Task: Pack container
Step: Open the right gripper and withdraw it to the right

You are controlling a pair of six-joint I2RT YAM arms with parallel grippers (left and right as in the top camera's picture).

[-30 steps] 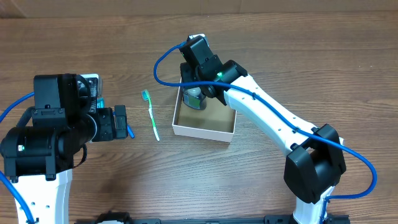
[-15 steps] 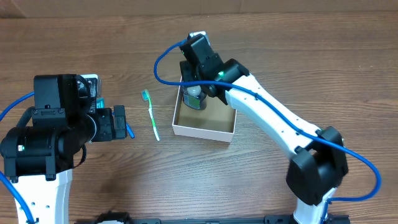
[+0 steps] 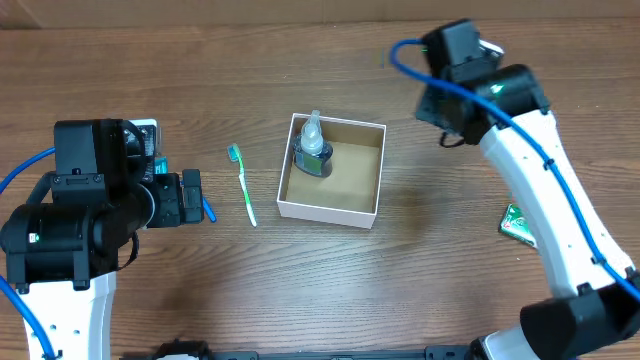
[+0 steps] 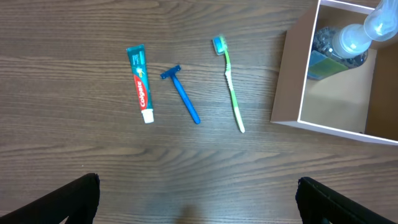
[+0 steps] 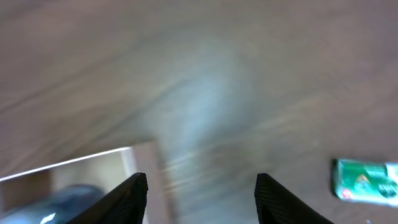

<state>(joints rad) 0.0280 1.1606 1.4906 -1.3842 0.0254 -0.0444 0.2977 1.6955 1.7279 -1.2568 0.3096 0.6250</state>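
a: what just changed?

b: my right hand (image 5: 200, 184) let go of the bottle (image 3: 312, 150) and pulled away. a second ago it was down over the back-left corner of the container (image 3: 328, 211); now that arm is up by the far right of the surface (image 3: 200, 80), well apart from the box.

a: hand state?

b: right fingers spread, nothing between them. wrist view is smeared, so i judge it's mid-swing. left hand (image 4: 198, 193) spread too and holding nothing, just hovering.

a: and the container?

b: middle of the surface, same spot as before, open top. the bottle stands in its back-left corner against the wall, looks upright, rest of the floor bare.

a: meaning for the task?

b: one item packed, i'd say. toothbrush (image 3: 242, 185) lies just left of the box; razor (image 4: 182, 94) and toothpaste tube (image 4: 140, 84) further left under my left wrist camera. a green packet (image 3: 518, 223) sits off to the right.

a: anything else differ?

b: no. left arm and the loose items match the earlier frames; only my right arm moved.
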